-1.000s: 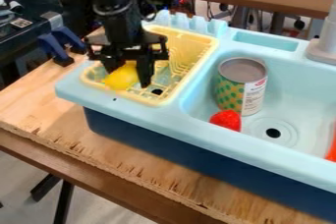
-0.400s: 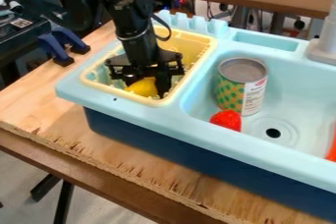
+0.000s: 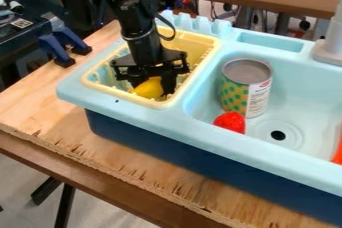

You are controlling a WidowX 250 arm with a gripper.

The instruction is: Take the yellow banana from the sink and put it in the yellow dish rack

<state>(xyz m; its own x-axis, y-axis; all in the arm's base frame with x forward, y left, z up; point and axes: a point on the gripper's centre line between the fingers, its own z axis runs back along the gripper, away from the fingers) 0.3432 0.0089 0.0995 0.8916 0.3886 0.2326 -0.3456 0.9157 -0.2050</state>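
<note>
At the left edge of the wooden surface (image 3: 40, 102), two blue clamps (image 3: 67, 46) sit beside dark equipment (image 3: 20, 32). To their right, a yellow basket (image 3: 120, 93) is set into the left side of the light blue toy sink (image 3: 214, 133), whose lower part is dark blue. The black tool (image 3: 153, 88) points down into this basket, near its front right corner, pinching a smooth yellow object (image 3: 149, 88) between its fingers. Farther right, in the basin, a can (image 3: 246, 88) with a grey top stands upright, a red object (image 3: 230, 122) just in front of it. The drain hole (image 3: 278, 135) comes next, then the grey faucet (image 3: 328, 49) behind and an orange-red item (image 3: 338, 148) at the right edge.
</note>
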